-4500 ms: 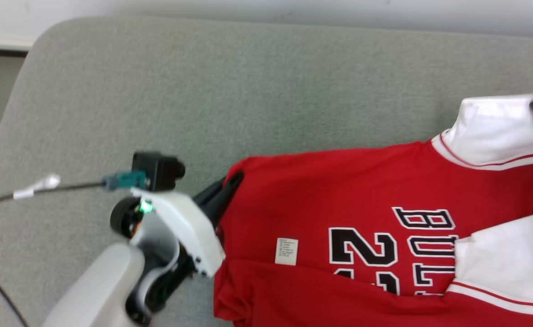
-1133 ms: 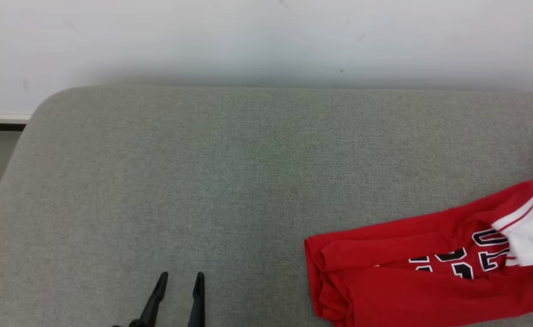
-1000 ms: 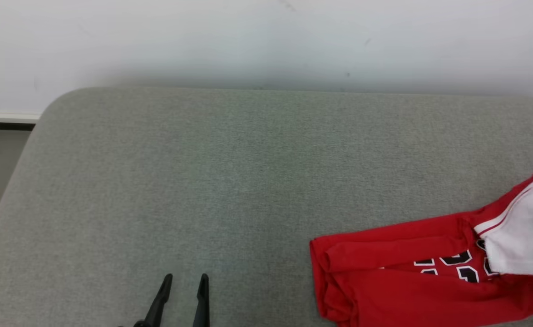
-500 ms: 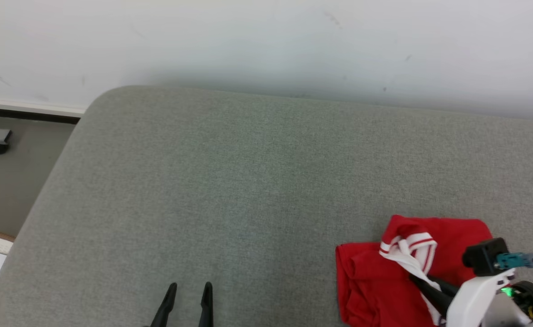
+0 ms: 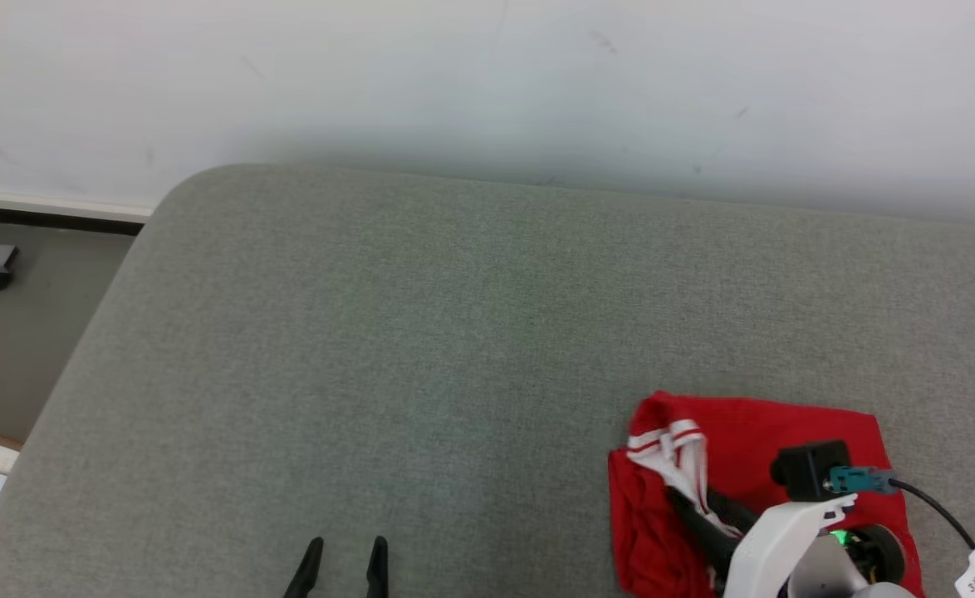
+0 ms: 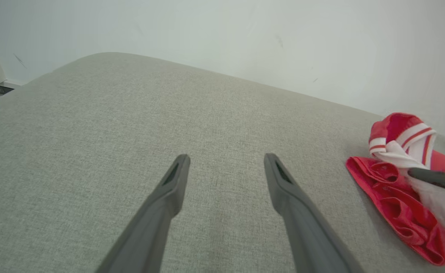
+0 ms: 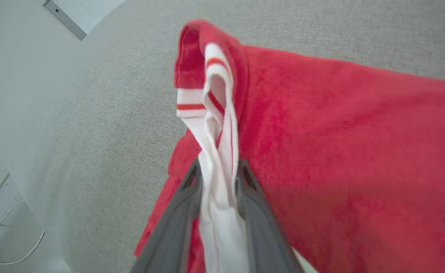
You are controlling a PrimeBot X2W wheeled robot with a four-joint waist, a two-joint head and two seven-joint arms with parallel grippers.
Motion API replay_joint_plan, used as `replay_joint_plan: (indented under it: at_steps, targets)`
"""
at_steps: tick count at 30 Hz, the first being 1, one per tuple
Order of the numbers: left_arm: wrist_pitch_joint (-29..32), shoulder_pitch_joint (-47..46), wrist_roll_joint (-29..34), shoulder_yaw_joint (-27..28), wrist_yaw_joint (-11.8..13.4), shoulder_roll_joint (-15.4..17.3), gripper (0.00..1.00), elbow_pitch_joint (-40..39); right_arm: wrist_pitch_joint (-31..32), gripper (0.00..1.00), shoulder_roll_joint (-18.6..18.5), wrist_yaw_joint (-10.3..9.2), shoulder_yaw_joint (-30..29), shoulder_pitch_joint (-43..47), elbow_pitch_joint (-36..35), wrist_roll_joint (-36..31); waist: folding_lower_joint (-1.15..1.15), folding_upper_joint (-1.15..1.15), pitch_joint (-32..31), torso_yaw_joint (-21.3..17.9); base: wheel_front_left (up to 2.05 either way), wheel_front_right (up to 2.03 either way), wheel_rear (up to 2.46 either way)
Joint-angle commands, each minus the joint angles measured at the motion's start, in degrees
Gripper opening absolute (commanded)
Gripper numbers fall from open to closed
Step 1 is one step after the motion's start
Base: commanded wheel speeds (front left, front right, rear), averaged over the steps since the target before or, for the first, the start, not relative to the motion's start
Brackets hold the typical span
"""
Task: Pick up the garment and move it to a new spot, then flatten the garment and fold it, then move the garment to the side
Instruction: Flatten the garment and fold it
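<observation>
Looks like the right gripper (image 7: 217, 167) is pinching the white striped sleeve (image 7: 215, 125) of the red jersey (image 5: 753, 432), bunched at the grey cushion's (image 5: 371, 332) near edge under that arm, while the left gripper (image 5: 347, 541) is hovering spread well off to its left.

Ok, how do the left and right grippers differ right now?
The left gripper stands wide open with nothing between its fingers; the right gripper has its fingers close together on the white striped sleeve of the red jersey. The left gripper hangs over bare grey cushion, apart from the red jersey; the right gripper sits over the bunched red jersey. Both have two long dark fingers.
</observation>
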Motion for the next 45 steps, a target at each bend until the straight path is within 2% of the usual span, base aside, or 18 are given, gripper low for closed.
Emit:
replay_joint_plan:
  at_steps: [1,5,8,11,17,19,25,31,32,34,36,37,38,39,45]
  targets:
    - [-0.04,0.66,0.96,0.17,-0.15,0.21,1.00,0.34,-0.94,1.00,1.56,-0.09,-0.66,-0.41,0.42,0.35,0.00,0.00,-0.10,-0.43,0.00,0.00,0.00]
    - [-0.04,1.19,1.37,0.59,-0.44,0.20,1.00,0.67,-3.11,1.00,3.57,-0.09,-1.36,0.56,-1.64,1.65,0.00,0.00,-0.70,-1.14,0.00,0.00,0.00]
    - [-0.04,1.49,1.63,1.50,-0.63,0.20,1.00,0.89,-4.87,1.00,3.74,-0.09,-2.05,2.58,-5.60,2.88,0.00,0.00,-1.53,-1.73,0.00,0.00,0.00]
    - [-0.04,2.36,1.76,2.34,-0.79,0.20,1.00,0.84,-7.44,1.00,2.14,-0.09,-4.19,5.40,-10.68,3.17,0.00,0.00,-2.55,-2.47,0.00,0.00,0.00]
    - [-0.04,3.64,2.10,3.87,-0.88,0.20,1.00,0.24,-15.92,1.00,-3.32,-0.09,-11.01,11.63,-16.40,-3.15,0.00,0.00,-4.05,-4.19,0.00,0.00,0.00]
    - [-0.04,3.88,2.22,4.03,-1.09,0.20,1.00,0.08,-19.15,1.00,-5.49,-0.09,-13.30,13.07,-16.42,-6.40,0.00,0.00,-4.33,-4.72,0.00,0.00,0.00]
    - [-0.04,4.86,2.11,4.54,-1.00,0.19,1.00,0.24,-29.05,1.00,-8.41,-0.09,-18.08,17.04,-11.91,-12.42,0.00,0.00,-5.80,-6.06,0.00,0.00,0.00]
    - [-0.04,5.21,1.44,4.41,-0.67,0.19,1.00,-0.06,-35.87,1.00,-9.31,-0.09,-19.72,18.00,-4.78,-17.54,0.00,0.00,-6.50,-6.59,0.00,0.00,0.00]
    - [-0.04,5.23,1.44,4.35,-0.68,0.19,1.00,-0.10,-36.34,0.89,-9.16,-0.09,-19.59,17.65,-3.94,-17.69,0.00,0.00,-6.52,-6.58,0.00,0.00,0.00]
    - [-0.04,5.17,1.49,4.29,-0.75,0.19,1.00,-0.11,-37.05,0.46,-9.01,-0.09,-18.25,16.80,-2.82,-18.00,0.00,0.00,-6.51,-6.51,0.00,0.00,0.00]
    - [-0.04,5.12,1.68,4.35,-1.03,0.20,1.00,-0.10,-37.38,0.22,-8.88,-0.09,-16.36,15.82,-2.06,-18.11,0.00,0.00,-6.44,-6.37,0.00,0.00,0.00]
    - [-0.04,5.12,1.68,4.35,-1.03,0.20,1.00,-0.10,-37.38,0.22,-8.88,-0.09,-16.36,15.82,-2.06,-18.11,0.00,0.00,-6.44,-6.37,0.00,0.00,0.00]
    - [-0.04,5.08,1.85,4.42,-1.04,0.19,1.00,-0.12,-37.47,0.06,-8.88,-0.10,-15.07,15.30,-1.71,-18.13,0.00,0.00,-6.34,-6.28,0.00,0.00,0.00]
    - [-0.04,5.03,2.00,4.48,-1.14,0.19,1.00,-0.09,-37.53,0.00,-8.85,-0.09,-13.59,14.69,-1.21,-18.14,0.00,0.00,-6.22,-6.14,0.00,0.00,0.00]
    - [-0.04,4.19,2.52,4.58,-1.68,0.19,1.00,0.31,-36.56,0.00,-7.80,-0.10,-3.71,10.92,3.51,-18.44,0.00,0.00,-5.22,-4.70,0.00,0.00,0.00]
